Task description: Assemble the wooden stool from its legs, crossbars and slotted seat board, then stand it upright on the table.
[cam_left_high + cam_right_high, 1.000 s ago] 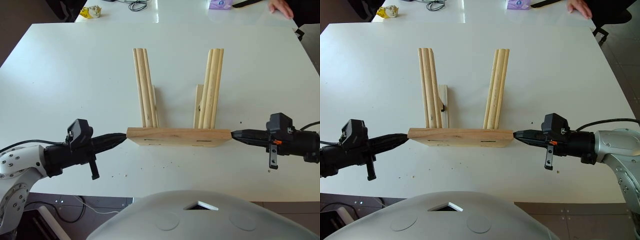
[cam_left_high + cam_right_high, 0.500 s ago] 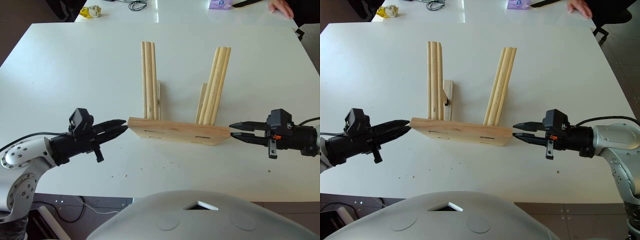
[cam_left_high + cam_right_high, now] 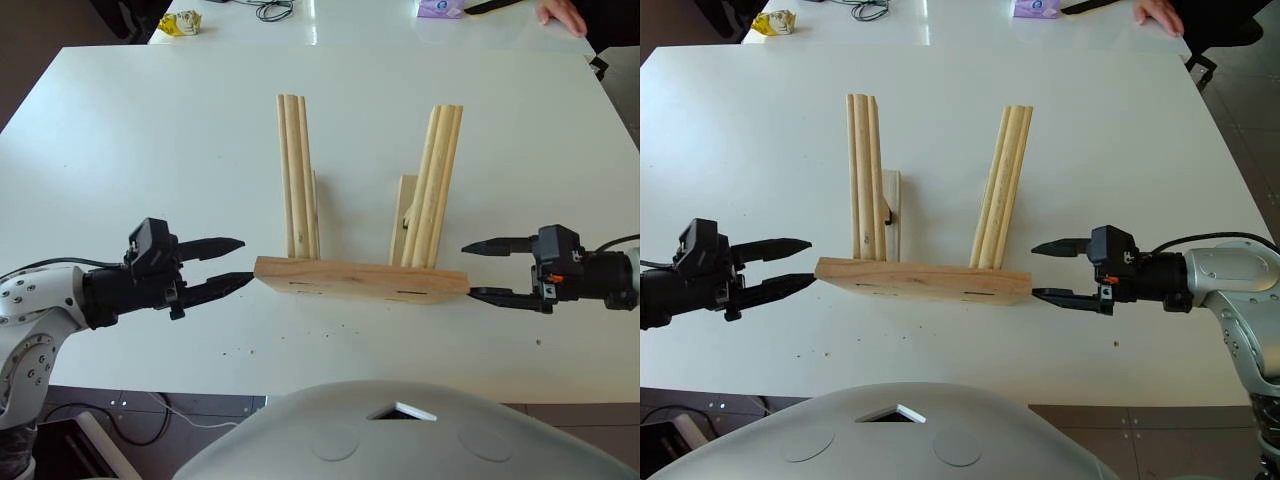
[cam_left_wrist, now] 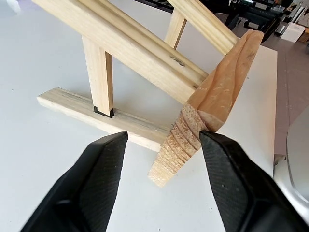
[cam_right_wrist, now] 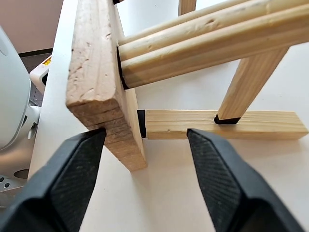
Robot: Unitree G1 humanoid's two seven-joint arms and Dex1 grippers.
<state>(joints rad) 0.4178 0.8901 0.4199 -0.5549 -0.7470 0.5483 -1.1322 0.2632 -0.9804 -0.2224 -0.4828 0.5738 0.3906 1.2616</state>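
The wooden stool lies on its side on the white table (image 3: pixel 130 150). Its slotted seat board (image 3: pixel 360 279) stands on edge toward me, and two bundles of legs (image 3: pixel 297 170) (image 3: pixel 437 180) point away, with no crossbar between them. My left gripper (image 3: pixel 246 260) is open at the board's left end, fingertips level with it. My right gripper (image 3: pixel 467 270) is open at the right end. The left wrist view has the board's end grain (image 4: pixel 212 106) between my black fingers (image 4: pixel 91 183). The right wrist view shows the other end (image 5: pixel 96 77) and a crossbar (image 5: pixel 222 124).
A yellow wrapper (image 3: pixel 181 23), some cables (image 3: pixel 275 10) and a purple packet (image 3: pixel 440 8) lie on the table behind. Small wood crumbs (image 3: pixel 240 350) dot the near strip. The table's front edge runs just below the grippers.
Both grippers have gone from shut against the seat board's ends to wide open. The stool skewed half a second ago and still sits a little askew.
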